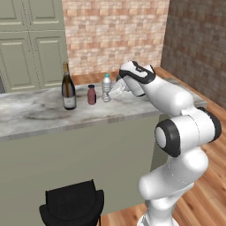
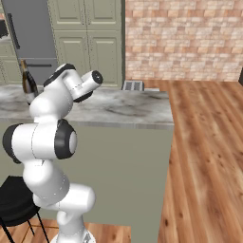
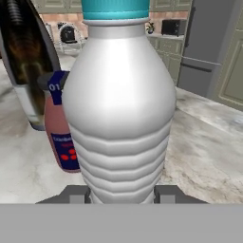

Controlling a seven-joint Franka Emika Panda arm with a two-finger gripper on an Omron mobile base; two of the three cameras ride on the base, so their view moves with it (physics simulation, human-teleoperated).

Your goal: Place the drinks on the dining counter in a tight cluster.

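On the dining counter (image 1: 39, 115), left to right in the left base view: wine bottle (image 1: 68, 87), maroon bottle (image 1: 91, 95), water bottle (image 1: 106, 88), all upright in a close row. Maroon sits just beside the water bottle, wine just left of it. Gripper (image 3: 121, 193) is clamped on the water bottle's lower body, fingers (image 3: 77, 194) on either side.

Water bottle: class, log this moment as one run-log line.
jaws: shut on water bottle | bottle: upright on dining counter | neighbours: maroon bottle, wine bottle beside | cluster: nearly formed
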